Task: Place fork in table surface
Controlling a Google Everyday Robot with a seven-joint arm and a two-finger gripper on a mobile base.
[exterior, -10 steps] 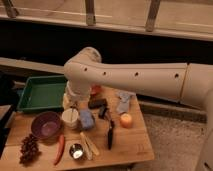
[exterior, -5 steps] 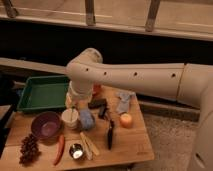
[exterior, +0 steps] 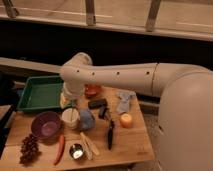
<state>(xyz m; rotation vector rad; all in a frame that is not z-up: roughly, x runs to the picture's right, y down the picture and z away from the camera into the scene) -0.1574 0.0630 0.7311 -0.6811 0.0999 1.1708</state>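
The light tan wooden table surface (exterior: 125, 145) carries many small items. My white arm reaches in from the right, bends at the elbow and points down over the table's back left part. The gripper (exterior: 68, 102) hangs below the wrist, just above a white cup (exterior: 70, 118) and next to the green tray (exterior: 37, 92). I cannot make out a fork for certain. A dark-handled utensil (exterior: 110, 134) lies flat on the table in front of the middle, apart from the gripper.
On the table are a purple bowl (exterior: 46, 124), grapes (exterior: 29, 147), a red chili (exterior: 60, 149), a small metal cup (exterior: 76, 150), yellowish pieces (exterior: 89, 145), a blue object (exterior: 87, 119), a black block (exterior: 97, 103), an orange (exterior: 125, 120), a grey-blue cloth (exterior: 124, 100) and an orange-red bowl (exterior: 92, 90).
The arm's elbow has shifted clearly to the left; the gripper stays over the white cup. The things on the table have not moved.
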